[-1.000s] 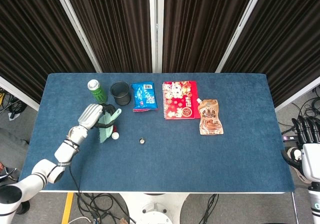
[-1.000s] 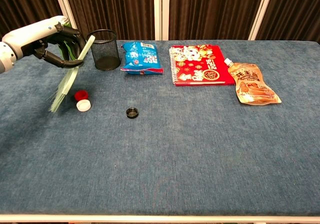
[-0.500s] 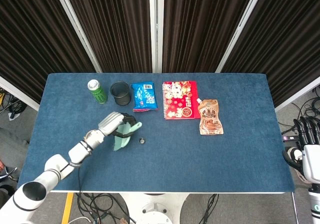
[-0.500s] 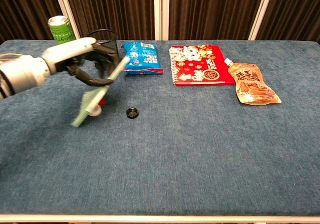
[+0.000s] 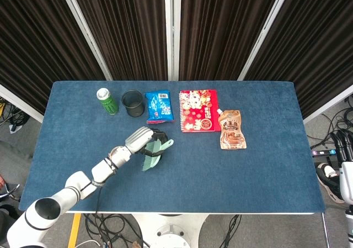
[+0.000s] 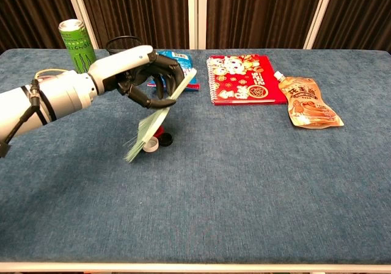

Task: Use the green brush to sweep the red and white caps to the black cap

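Note:
My left hand (image 6: 143,72) (image 5: 144,140) grips the green brush (image 6: 156,113) (image 5: 154,153) by its handle, bristles angled down to the tabletop. In the chest view the white cap (image 6: 151,143) lies right at the bristle tips, the red cap (image 6: 159,130) peeks out just behind the brush, and the black cap (image 6: 165,139) sits touching them on their right. In the head view the brush and hand cover the caps. Only part of my right hand (image 5: 347,173) shows, at the far right edge off the table; its fingers cannot be made out.
Along the back stand a green can (image 6: 76,36), a black mesh cup (image 6: 121,43) and a blue snack bag (image 6: 176,59). A red notebook (image 6: 241,79) and a brown pouch (image 6: 310,102) lie to the right. The blue table (image 6: 244,182) runs wide in front.
My left hand has swung the brush to the right across the table, pushing the red and white caps rightward until they lie against the black cap.

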### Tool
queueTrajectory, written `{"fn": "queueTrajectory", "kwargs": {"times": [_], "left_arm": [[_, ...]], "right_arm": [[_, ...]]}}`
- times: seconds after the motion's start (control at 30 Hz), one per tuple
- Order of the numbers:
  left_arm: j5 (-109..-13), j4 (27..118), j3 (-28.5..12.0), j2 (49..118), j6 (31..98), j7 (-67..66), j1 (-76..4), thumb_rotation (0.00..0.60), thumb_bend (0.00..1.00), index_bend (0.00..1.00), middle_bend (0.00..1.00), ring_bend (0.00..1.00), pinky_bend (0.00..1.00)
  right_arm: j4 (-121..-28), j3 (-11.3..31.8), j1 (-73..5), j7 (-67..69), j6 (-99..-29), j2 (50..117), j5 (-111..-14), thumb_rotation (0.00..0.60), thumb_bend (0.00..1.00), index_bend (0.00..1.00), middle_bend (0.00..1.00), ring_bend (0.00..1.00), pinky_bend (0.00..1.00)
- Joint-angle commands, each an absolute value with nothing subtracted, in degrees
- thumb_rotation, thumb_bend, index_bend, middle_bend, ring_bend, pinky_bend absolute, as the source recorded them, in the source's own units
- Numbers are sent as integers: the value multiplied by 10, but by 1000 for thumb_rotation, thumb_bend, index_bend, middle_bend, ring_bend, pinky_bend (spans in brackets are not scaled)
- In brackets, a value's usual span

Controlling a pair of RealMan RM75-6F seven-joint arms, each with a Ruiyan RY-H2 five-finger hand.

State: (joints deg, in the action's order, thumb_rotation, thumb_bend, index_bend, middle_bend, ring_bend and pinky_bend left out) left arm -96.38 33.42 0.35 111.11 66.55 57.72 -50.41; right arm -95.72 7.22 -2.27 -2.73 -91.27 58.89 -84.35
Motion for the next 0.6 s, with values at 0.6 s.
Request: {"fn": "queueTrajectory", "kwargs": {"times": [0.6], "left_arm": [[-858,584,17,904,588,44,-396,600,474,544,610,456,465]], "right_arm": [[-935,73,-41,-9,-892,598,-858,600,123,0,50,0,0]]}}
